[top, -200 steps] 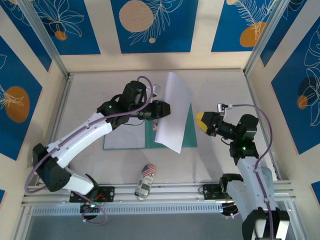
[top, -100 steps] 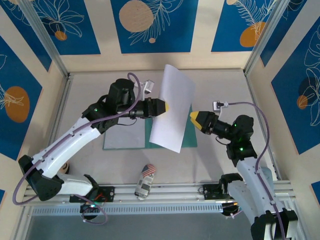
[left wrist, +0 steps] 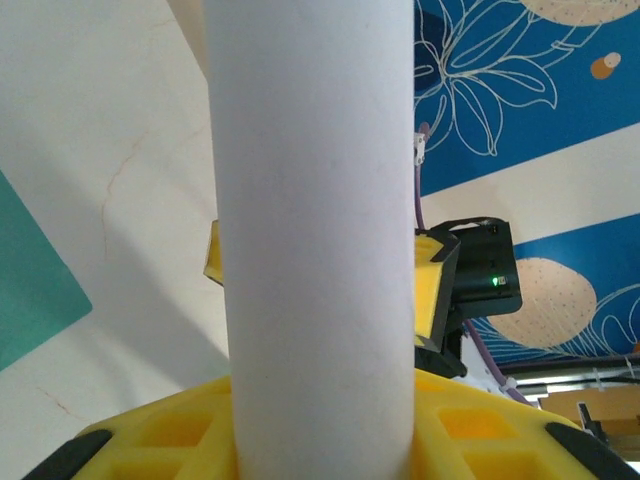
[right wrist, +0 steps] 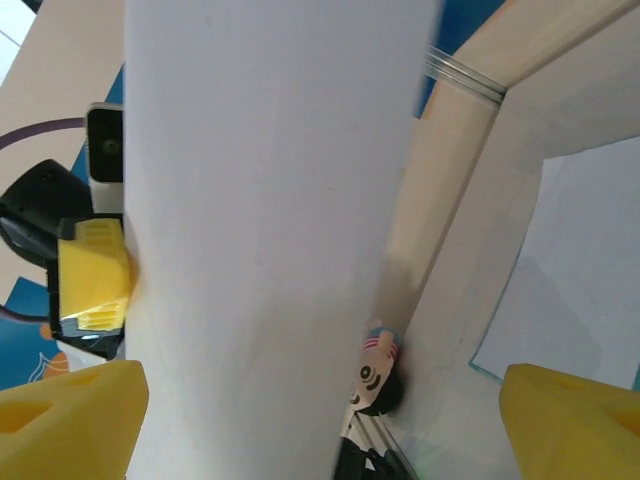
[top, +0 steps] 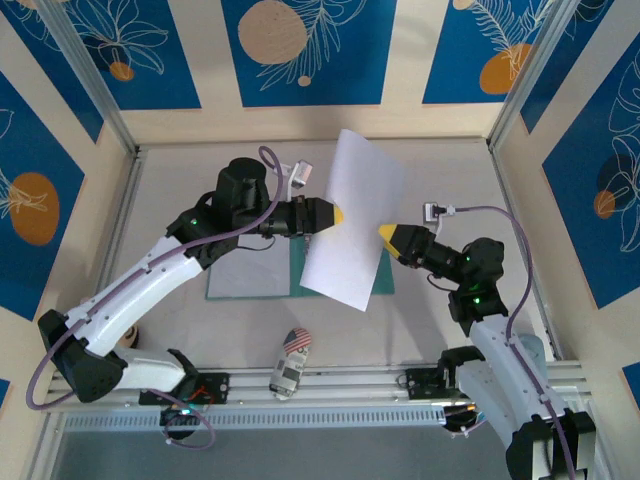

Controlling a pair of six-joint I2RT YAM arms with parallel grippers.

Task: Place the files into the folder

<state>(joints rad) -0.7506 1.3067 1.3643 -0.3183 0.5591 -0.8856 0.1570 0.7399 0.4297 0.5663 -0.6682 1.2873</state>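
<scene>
Blank white sheet [top: 352,195], bowed, pinched in L tool [top: 338,214]; R tool [top: 384,233] spread wide.

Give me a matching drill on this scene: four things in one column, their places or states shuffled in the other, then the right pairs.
Things
1. raised white sheet
2. green folder
3. toy car
4. right gripper

Places or states
A. beside the near rail
B. open, one finger on each side of the sheet's edge
C. lying flat on the table
D. pinched by the left gripper

Pairs: 1-D, 2-C, 3-A, 4-B
</scene>
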